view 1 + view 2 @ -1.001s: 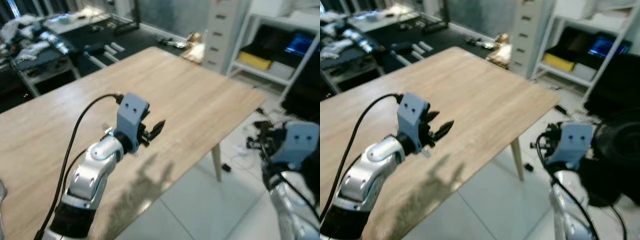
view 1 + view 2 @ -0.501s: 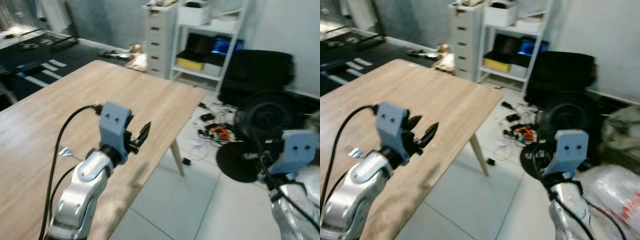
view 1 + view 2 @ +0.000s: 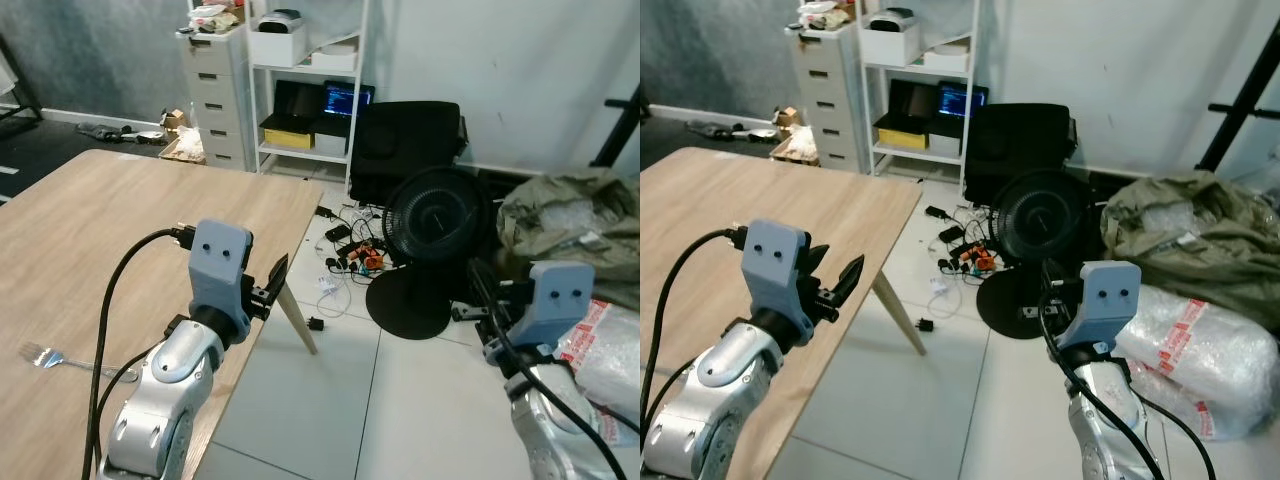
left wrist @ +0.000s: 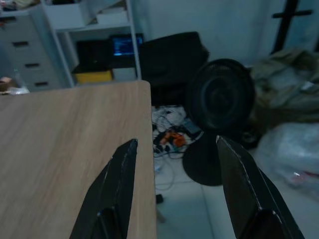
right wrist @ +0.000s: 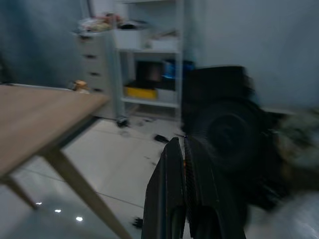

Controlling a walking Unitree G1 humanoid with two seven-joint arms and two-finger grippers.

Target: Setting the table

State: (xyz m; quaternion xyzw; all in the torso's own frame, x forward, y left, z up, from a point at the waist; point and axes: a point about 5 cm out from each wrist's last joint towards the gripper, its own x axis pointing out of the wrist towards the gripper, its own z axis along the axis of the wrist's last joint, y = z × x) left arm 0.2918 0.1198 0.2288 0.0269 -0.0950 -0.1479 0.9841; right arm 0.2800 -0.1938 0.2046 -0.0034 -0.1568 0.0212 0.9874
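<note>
Facing away from the work, toward a cluttered corner of the room. Only one piece of tableware in sight: a silver metal fork (image 3: 58, 359) lying flat on the pale wooden tabletop (image 3: 90, 240), at the robot's left, just beside the left forearm.

Left gripper (image 4: 174, 189) raised over the tabletop's near corner, jaws released and spread wide, nothing between them. Right gripper (image 5: 180, 199) held out over the white tiled floor (image 3: 400, 400), jaws clenched together and empty.

Risks from here, as judged:

- Losing track of the silver fork while turned toward the round black floor fan (image 3: 432, 235) and the white shelf unit (image 3: 310, 70); nothing to lay a setting with in that direction, as far as can be seen.
- Snagging a foot on the tangle of cables (image 3: 352, 258) on the floor beside the fan's base, if walking straight ahead.
- Clipping the slanted wooden table leg (image 3: 295, 318) or the tabletop edge with the left arm when swinging round, given how close the arm hangs to that corner.
- Brushing the olive-green bundle (image 3: 570, 215) or the clear plastic-wrapped package (image 3: 612, 350) with the right arm, both lying just beside it.
- Misjudging reach from the right wrist view, heavily blurred at present.
</note>
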